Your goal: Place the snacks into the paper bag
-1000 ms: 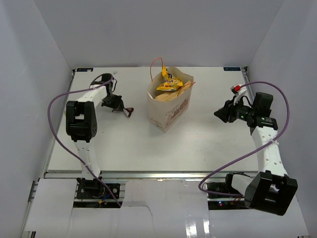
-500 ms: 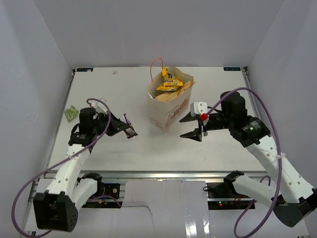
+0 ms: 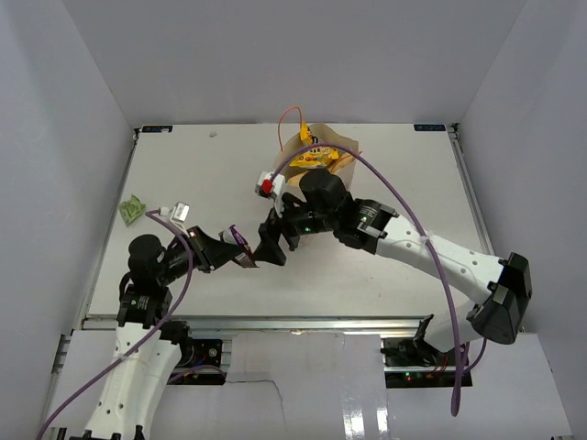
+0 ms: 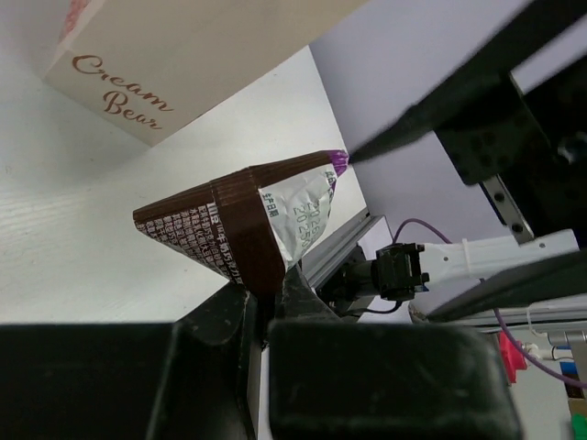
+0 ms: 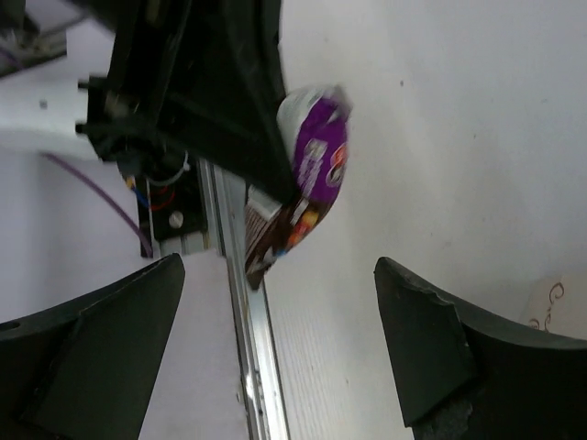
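- Left gripper (image 3: pixel 223 249): nearly closed, pinching the bar (image 4: pixel 246 218) by the middle of one long side; the free purple end sticks out to one side of it, off the table
- Right gripper (image 3: pixel 271 244): fingers spread wide, nothing in them
- Key relation: the bar lies straight ahead of the right gripper, centred on the gap but not yet between the fingers. Its long axis runs roughly crosswise to the line from finger to finger, so closing should catch it across the narrow width. Looks like a handover
- Bag (image 3: pixel 342 143): upright, behind the right gripper past its wrist, beyond the bar from the left gripper. Right arm is nearer. Yellow packet (image 3: pixel 312 160) shows in its mouth
- Views: left wrist shows the pinch point, the creased wrapper and a right fingertip just beside the purple end. Top view hides the bag's lower part behind the right arm. Right wrist is blurred but shows the bar centred
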You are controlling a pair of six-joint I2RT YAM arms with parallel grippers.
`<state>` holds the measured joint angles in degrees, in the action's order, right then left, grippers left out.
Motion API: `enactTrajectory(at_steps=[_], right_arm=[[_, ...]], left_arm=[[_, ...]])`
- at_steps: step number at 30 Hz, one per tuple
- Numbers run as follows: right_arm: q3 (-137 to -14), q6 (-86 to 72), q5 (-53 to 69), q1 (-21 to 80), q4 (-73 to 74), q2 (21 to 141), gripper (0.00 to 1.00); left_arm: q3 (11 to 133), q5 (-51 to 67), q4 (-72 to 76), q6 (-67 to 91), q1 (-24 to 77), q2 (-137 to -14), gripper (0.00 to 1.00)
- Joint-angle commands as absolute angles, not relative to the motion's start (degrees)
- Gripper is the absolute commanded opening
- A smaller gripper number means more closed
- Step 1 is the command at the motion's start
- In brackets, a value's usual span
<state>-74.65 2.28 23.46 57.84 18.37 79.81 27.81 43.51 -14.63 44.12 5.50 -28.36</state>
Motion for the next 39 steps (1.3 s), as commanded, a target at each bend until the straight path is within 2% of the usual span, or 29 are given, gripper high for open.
enactTrajectory(at_steps=[1,6,10,11,23,30,36,39], right_arm=[[-83.22,-12.45,18.72,57.92,7.92,82.61,0.90],[-87.10,-21.96,22.23,57.92,4.84,89.28,0.90],[-87.80,-26.54,24.87,58.01,2.55,92.02,1.00],[-87.89,-27.15,25.66,58.01,2.11,92.37,0.95],[-82.62,-32.86,28.12,58.27,-1.84,91.76,0.65],[-82.70,-34.28,28.39,58.80,-2.99,93.95,0.55],[-83.76,-34.80,31.90,59.06,-5.88,96.32,0.34],[-84.20,-34.63,33.30,58.98,-6.76,97.12,0.17]], left_arm=[[28.21,46.23,-14.59,44.56,5.80,-23.93,0.09],[27.86,44.74,-16.61,43.59,5.80,-17.50,0.12],[28.47,43.07,-17.67,42.89,5.80,-14.94,0.16],[28.65,43.15,-17.75,42.80,5.80,-15.03,0.16],[30.41,42.63,-17.49,43.06,5.80,-16.61,0.17],[30.24,42.54,-17.49,44.47,5.80,-15.38,0.19],[30.32,41.40,-17.67,45.70,5.80,-15.03,0.25],[31.29,40.61,-18.37,45.53,5.80,-15.38,0.30]])
